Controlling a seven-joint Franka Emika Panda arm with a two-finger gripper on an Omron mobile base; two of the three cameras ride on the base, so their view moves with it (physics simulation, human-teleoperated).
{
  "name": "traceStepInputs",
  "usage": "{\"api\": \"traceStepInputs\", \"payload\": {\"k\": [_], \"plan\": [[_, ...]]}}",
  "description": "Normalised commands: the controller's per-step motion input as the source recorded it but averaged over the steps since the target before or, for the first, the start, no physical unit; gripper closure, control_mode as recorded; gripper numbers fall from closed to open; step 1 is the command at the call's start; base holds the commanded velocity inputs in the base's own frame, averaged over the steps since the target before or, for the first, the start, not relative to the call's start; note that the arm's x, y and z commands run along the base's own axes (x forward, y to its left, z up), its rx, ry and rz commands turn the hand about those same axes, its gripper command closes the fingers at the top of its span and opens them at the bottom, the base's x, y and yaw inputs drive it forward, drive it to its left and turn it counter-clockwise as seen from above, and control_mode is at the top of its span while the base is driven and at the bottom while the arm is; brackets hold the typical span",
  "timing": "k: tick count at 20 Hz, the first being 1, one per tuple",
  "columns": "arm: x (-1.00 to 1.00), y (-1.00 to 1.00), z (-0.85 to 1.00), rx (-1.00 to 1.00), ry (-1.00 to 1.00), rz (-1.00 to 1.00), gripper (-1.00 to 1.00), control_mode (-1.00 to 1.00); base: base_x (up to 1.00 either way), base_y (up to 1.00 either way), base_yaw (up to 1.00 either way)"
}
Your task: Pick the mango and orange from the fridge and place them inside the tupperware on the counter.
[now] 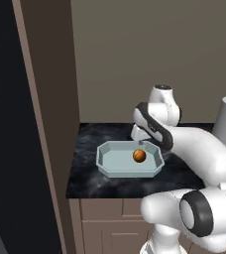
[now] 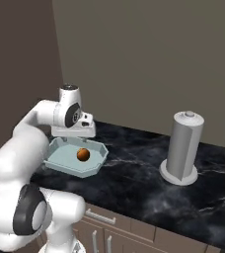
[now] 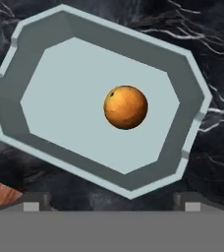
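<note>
Orange [image 3: 126, 107] lies loose on the floor of the tupperware [image 3: 15, 106] on the counter [image 2: 134, 183], my claw [image 3: 112, 204] spread wide above it grasping nothing; I judge it light, firm, roll-prone, best pinched across its middle.

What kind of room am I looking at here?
Most likely a kitchen, computer-rendered. A black speckled stone counter sits over wooden cabinets, a paper towel roll stands on it, and a tupperware holds an orange.
</note>
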Motion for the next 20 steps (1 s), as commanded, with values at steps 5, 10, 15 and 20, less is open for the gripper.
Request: {"api": "traceStepInputs", "payload": {"k": [5,10,15,20], "plan": [[-0.88,0.0,0.58,0.0,0.0,0.0,-1.0,-1.0,0.0,0.0,0.0],[-0.91,0.0,0.4,0.0,-0.03,-0.01,-1.0,-1.0,0.0,0.0,0.0],[-0.99,0.0,0.13,0.0,-0.51,-0.08,-1.0,-1.0,0.0,0.0,0.0],[-0.71,0.0,0.15,0.0,-0.54,-0.23,-1.0,-1.0,0.0,0.0,0.0]]}}
